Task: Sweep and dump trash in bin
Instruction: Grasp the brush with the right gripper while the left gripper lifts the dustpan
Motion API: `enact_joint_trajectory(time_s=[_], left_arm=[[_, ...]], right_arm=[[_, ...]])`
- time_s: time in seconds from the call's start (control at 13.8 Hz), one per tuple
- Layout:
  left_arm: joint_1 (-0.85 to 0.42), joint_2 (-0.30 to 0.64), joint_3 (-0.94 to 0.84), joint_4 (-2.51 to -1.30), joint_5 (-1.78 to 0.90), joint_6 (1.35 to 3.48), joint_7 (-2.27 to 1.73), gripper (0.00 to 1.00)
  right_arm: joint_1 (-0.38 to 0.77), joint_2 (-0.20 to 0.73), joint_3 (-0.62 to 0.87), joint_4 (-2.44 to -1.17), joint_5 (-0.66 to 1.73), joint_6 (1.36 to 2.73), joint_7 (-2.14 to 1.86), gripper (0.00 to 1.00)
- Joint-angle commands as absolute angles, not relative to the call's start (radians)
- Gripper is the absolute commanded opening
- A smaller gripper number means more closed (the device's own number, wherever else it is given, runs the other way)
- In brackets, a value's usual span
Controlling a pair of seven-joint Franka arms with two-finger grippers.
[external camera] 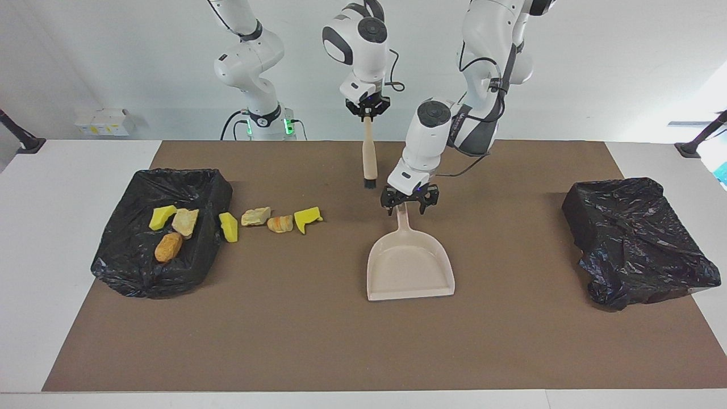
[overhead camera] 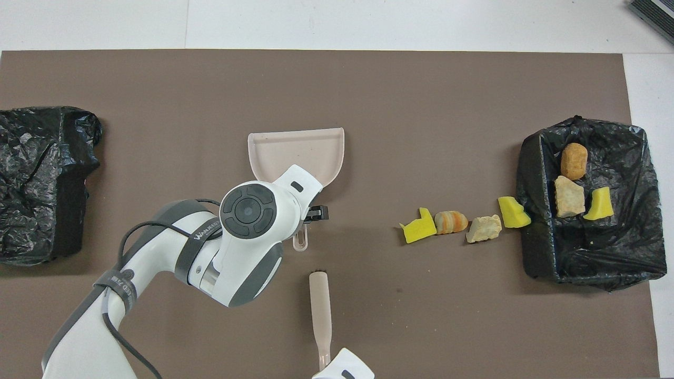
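The right gripper [external camera: 367, 109] is clamped on the brush [external camera: 369, 153], held roughly level; the left gripper [external camera: 409, 200] is spread astride the dustpan [external camera: 410, 264] handle – trash [external camera: 278, 220] lies at nine o'clock, partly in the bag-lined bin [external camera: 136, 272].

The right gripper [external camera: 368, 111] is clamped on the handle of a brush [external camera: 369, 154] held roughly level, bristles down, above the mat [external camera: 318, 341]. Just beside it, the left gripper [external camera: 409, 203] sits low at the handle of the dustpan [external camera: 410, 267], jaws spread around it. Trash [external camera: 267, 218] lies well off toward the right arm's end, some in a black bin [external camera: 136, 267].
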State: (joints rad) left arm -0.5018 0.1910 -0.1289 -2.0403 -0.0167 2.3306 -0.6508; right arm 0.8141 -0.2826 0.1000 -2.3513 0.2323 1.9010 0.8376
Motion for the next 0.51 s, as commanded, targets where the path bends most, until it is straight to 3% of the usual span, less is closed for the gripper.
enact_joint_trajectory(time_s=[0.0, 0.07, 0.29, 0.43], left_arm=[[-0.515, 0.170, -0.115, -2.066, -0.020, 2.356, -0.647, 0.43], [-0.515, 0.170, -0.115, -2.068, -0.020, 2.353, -0.646, 0.37], [-0.514, 0.175, -0.115, -2.059, -0.020, 2.356, -0.646, 0.01], [-0.515, 0.175, -0.114, -2.057, -0.018, 2.353, -0.644, 0.00]], right_arm=[[0.730, -0.333, 0.106, -2.370, 0.233, 1.847, 0.805, 0.00], [0.703, -0.336, 0.104, -2.365, 0.224, 1.832, 0.798, 0.00], [0.579, -0.328, 0.104, -2.310, 0.149, 1.743, 0.735, 0.00], [0.479, -0.324, 0.106, -2.290, 0.057, 1.694, 0.633, 0.00]])
